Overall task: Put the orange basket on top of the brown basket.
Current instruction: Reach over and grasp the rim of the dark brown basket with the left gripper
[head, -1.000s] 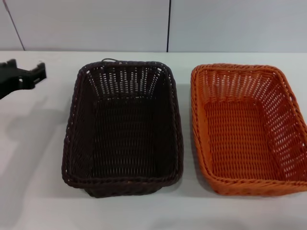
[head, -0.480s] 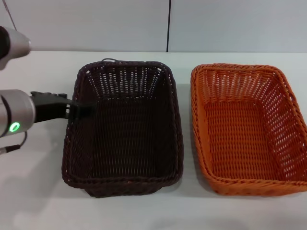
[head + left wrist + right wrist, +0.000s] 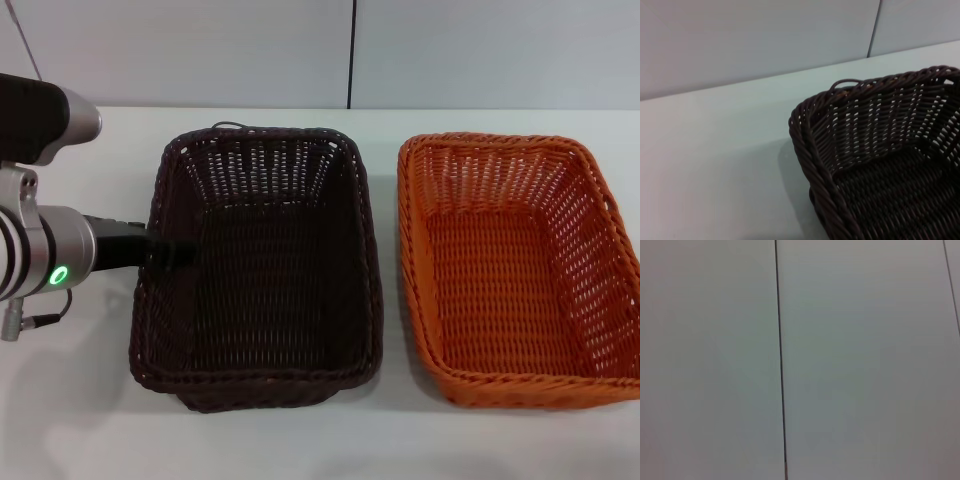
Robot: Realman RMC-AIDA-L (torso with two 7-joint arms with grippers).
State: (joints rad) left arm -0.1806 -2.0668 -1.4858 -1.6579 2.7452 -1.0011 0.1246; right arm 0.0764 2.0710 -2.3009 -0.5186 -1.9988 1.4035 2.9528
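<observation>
The brown basket (image 3: 258,265) stands empty on the white table, left of centre. The orange basket (image 3: 515,265) stands empty to its right, a small gap between them. My left arm reaches in from the left. Its gripper (image 3: 168,250) is at the brown basket's left rim, dark against the dark weave. The left wrist view shows a corner of the brown basket (image 3: 875,150) close up, with none of my own fingers in it. My right gripper is out of view; its wrist view shows only the wall.
The white table (image 3: 70,400) runs back to a grey panelled wall (image 3: 350,50). A small loop of wicker (image 3: 845,84) sticks up from the brown basket's far rim.
My left arm has swung in from the far left and come down to the brown basket's left rim. Both baskets stay where they were.
</observation>
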